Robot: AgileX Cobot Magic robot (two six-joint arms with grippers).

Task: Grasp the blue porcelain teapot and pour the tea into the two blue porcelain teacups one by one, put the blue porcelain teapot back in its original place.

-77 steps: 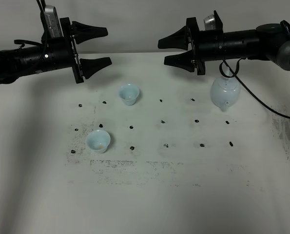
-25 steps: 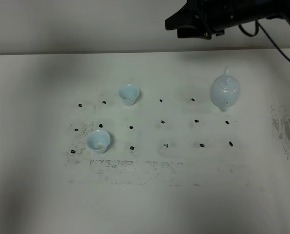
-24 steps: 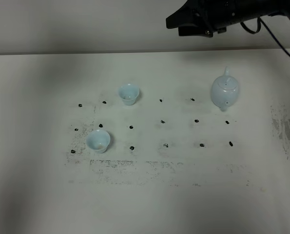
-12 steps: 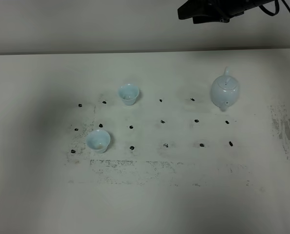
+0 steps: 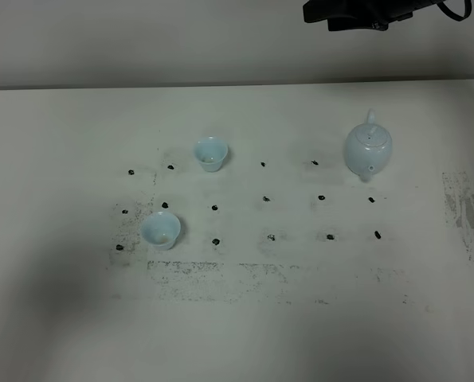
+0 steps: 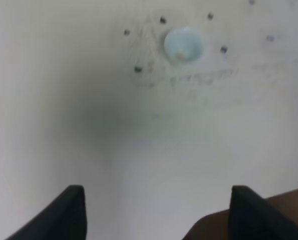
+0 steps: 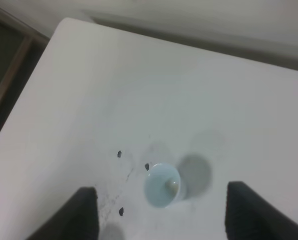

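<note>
you have yet to begin the grasp: left gripper [image 6: 156,215] and right gripper [image 5: 320,13] hang wide open, empty, the right well clear of the blue porcelain teapot [image 5: 369,151], standing untouched, well apart from the nearest teacup [image 5: 210,153]; next, lower onto its handle [image 5: 370,119].

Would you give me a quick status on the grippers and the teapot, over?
Left gripper open, empty. Right gripper open, up high, off the teapot. Teapot upright on the table, untouched. Nothing in its way.

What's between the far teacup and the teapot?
In the exterior high view, nothing stands between the far teacup and the teapot. There is just bare table with two small black marks.
</note>
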